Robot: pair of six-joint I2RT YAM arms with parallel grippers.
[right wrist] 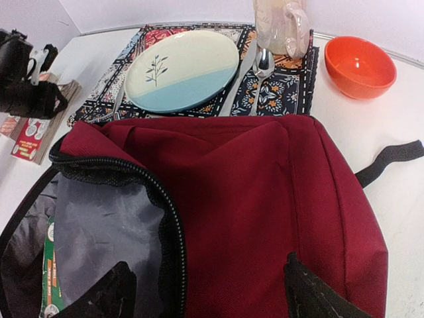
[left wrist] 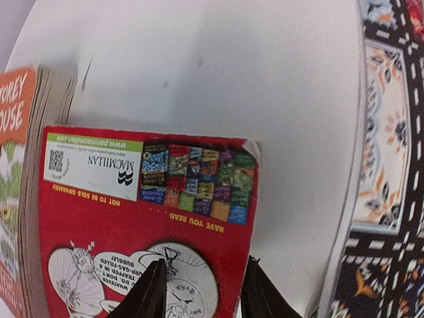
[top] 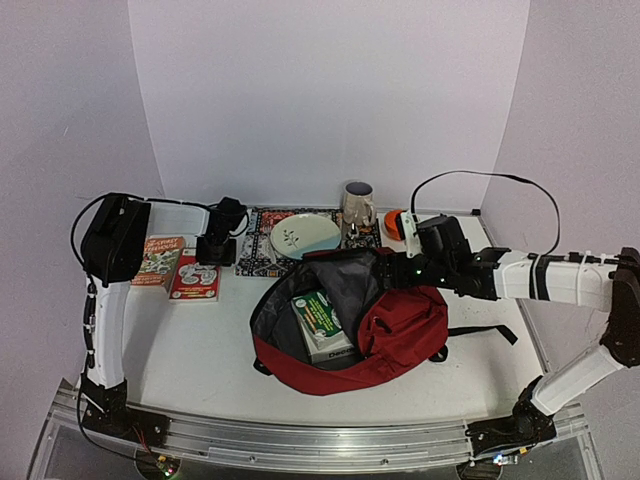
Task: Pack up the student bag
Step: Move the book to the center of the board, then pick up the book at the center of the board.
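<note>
The student bag [top: 400, 330] lies in the middle of the table, dark red, with its main zip open and its grey lining [right wrist: 99, 225] showing. A green and white book [top: 322, 325] lies inside it. My right gripper [right wrist: 209, 295] hovers open over the bag's far edge, one finger over the lining and the other over the red fabric, holding nothing. My left gripper [left wrist: 207, 291] is down at the red book [left wrist: 132, 218] at the table's back left. Its jaws stand partly apart, one finger over the cover and the other just off the book's right edge.
An orange and green book [top: 158, 262] lies left of the red one. Behind the bag a patterned placemat [top: 258, 255] carries a plate [top: 305, 235], a spoon [right wrist: 263, 66] and a mug [top: 357, 203]. An orange bowl [top: 393, 224] stands to its right.
</note>
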